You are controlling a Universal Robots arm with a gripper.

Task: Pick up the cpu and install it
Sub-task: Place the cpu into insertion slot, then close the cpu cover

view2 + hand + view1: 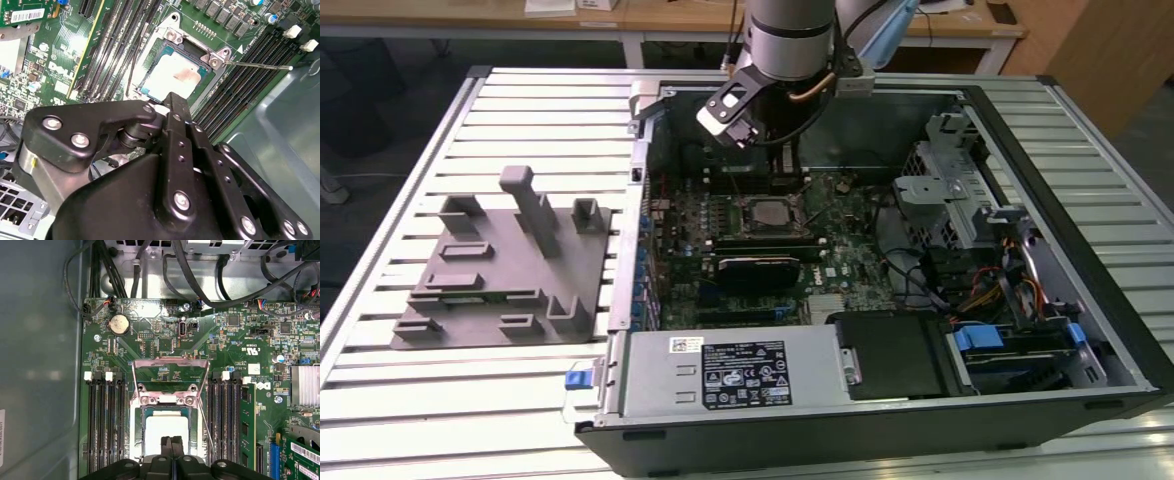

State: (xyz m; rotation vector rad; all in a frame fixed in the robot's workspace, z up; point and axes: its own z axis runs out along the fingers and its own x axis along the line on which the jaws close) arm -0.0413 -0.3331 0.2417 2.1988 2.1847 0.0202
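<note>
The cpu (165, 427) lies flat in the motherboard's socket, its pale silvery top facing up; it also shows in the second wrist view (172, 75) and small in the exterior view (767, 212). The socket's metal load frame (170, 375) is swung open, and its thin lever (260, 65) sticks out sideways. My gripper (171, 446) hangs just above the cpu's near edge, black fingers (176, 111) pressed together with nothing between them. In the exterior view the arm (787, 50) reaches down into the open computer case over the socket.
Memory slots (105, 425) flank the socket on both sides, with black cables (200, 285) and the case wall (40, 365) close by. A grey fixture plate with upright posts (507, 270) lies on the slatted table at the exterior view's left. The power supply (734, 375) sits at the case's front.
</note>
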